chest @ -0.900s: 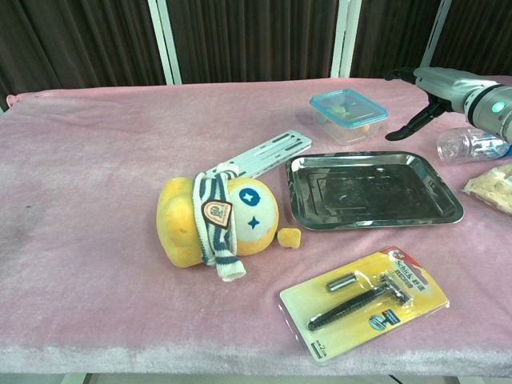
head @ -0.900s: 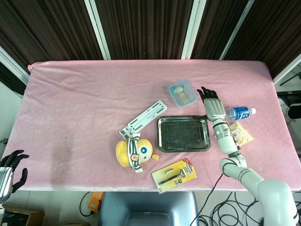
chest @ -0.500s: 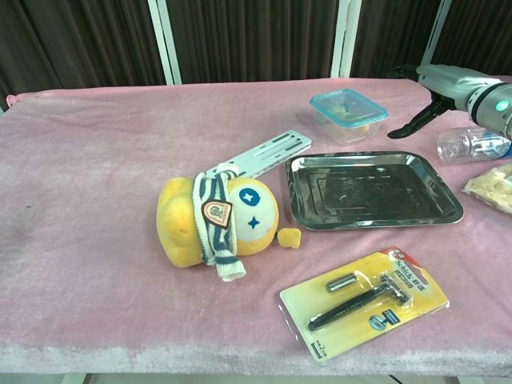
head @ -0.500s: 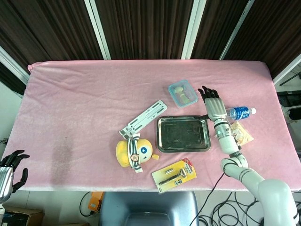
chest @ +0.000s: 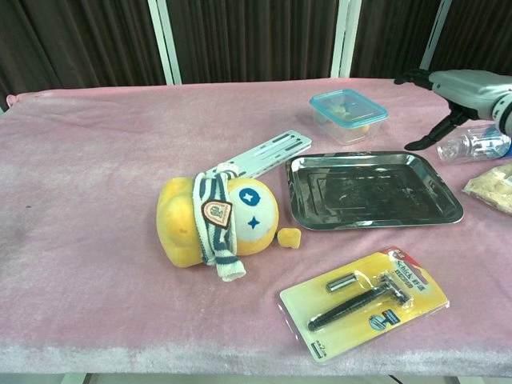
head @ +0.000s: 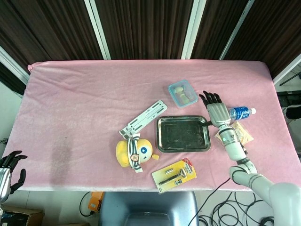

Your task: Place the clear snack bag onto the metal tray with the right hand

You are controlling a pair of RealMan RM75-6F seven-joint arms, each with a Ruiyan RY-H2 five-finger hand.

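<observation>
Head view shows the clear snack bag [head: 240, 133] lying flat on the pink cloth, just right of the metal tray [head: 183, 133] and partly hidden under the right forearm; in the chest view only its corner [chest: 490, 187] shows at the frame's right edge. We see the right hand [head: 216, 111] hovering with fingers spread and nothing held, above the gap between the tray's far right corner and the water bottle [head: 240, 113]. The left hand [head: 9, 168] hangs off the table's near left corner, fingers apart and idle.

Risks, as we judge them: the hand sits beyond the bag, so it must draw back toward the robot before it can grasp; a hasty retreat could roll the bottle, which lies just beside the bag's far edge. A thin, slick bag flat on cloth offers little to pinch and may slide toward the table's right edge. A low carry could catch the tray's raised rim [chest: 448, 190].

Room: the tray interior is bare. The lidded food box [head: 182, 93] stands near its far side, the razor pack [head: 174, 175] near its front, both apart from the bag's short path. We count 1 open corridor, directly leftward from the bag to the tray.
</observation>
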